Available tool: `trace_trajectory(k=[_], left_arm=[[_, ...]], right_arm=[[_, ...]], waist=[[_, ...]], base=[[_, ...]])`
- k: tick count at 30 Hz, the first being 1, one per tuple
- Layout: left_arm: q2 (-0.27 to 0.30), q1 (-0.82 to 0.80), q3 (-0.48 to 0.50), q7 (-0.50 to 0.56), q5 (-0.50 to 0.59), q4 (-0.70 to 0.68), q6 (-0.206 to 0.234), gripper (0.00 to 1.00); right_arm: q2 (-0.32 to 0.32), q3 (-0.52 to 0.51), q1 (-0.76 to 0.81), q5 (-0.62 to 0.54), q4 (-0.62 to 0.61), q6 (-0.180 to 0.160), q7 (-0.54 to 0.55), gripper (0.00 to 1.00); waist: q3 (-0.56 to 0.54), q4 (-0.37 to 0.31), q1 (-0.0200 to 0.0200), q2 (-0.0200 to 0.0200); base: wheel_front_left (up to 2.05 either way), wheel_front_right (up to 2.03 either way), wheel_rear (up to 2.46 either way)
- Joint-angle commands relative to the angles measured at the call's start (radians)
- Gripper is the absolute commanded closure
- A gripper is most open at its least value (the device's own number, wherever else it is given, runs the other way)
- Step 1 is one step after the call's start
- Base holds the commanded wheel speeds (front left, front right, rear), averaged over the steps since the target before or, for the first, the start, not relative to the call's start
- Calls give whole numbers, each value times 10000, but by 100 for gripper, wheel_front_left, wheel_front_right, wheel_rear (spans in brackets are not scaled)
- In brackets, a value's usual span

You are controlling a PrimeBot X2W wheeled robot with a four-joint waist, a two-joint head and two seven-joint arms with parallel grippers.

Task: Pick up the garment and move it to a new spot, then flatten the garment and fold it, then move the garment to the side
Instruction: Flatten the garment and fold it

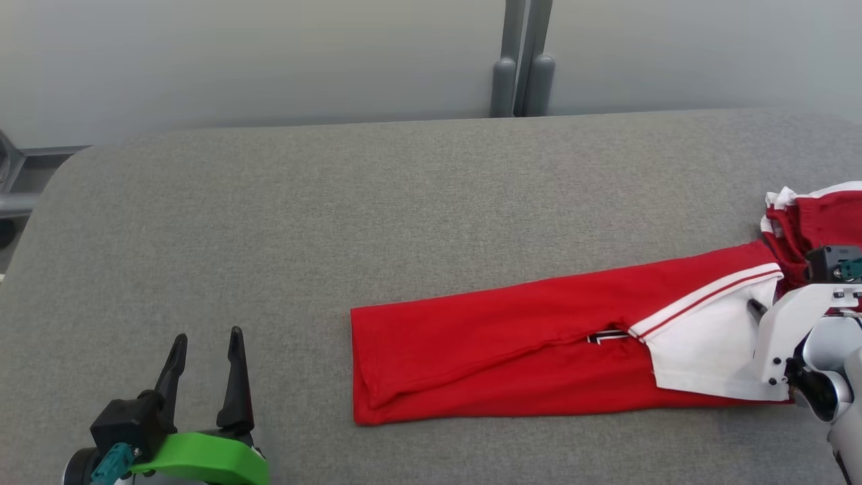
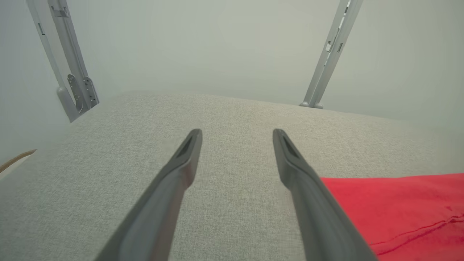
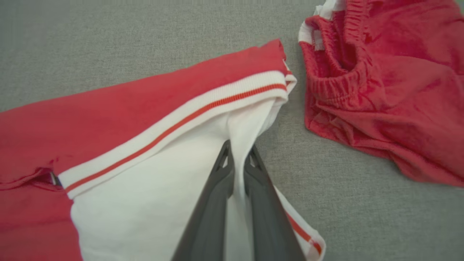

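Head view, right edge: bunched red cloth (image 1: 825, 215) is cut off, so full shape can't be told. Fingers of the right gripper (image 3: 239, 146) are mostly hidden there behind the white wrist housing (image 1: 784, 330). Dark mark (image 1: 606, 336) mid-garment (image 1: 485, 343) is too small to be read. Left wrist view, lower right: garment is cropped by frame edges. Left gripper (image 1: 208, 335) base is cropped at btm-left of head view.

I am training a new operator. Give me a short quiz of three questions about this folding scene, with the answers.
1. True or false: the left gripper holds the red and white garment.
2. Which cloth does the right gripper pinch? A) the garment's white part B) its red hem C) the crumpled red piece
3. Fill in: the garment lies on a ___ padded surface.
Key: 1 false; 2 A; 3 grey.
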Motion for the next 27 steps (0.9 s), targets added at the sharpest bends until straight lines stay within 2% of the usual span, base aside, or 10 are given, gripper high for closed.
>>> trace_trajectory(k=[1, 11, 22, 27], left_arm=[[11, 146, 48, -33, 56, -43, 44, 0], [-19, 121, 104, -39, 74, -41, -8, 0], [-142, 76, -12, -41, 103, 60, -111, 0], [-204, 49, -43, -42, 110, 100, -161, 0]], right_arm=[[-94, -85, 158, 46, -182, -21, 74, 100], [2, -202, 442, 368, -1837, -20, 798, 100], [416, 929, 1131, 988, -4905, -16, 1811, 100], [934, 1502, 1211, 969, -5510, -16, 2048, 100]], waist=[[-82, -275, 0, -1], [-170, -726, 0, -1], [-361, -623, 0, -1], [-444, -484, 0, -1]], base=[[0, 0, 0], [0, 0, 0], [0, 0, 0], [0, 0, 0]])
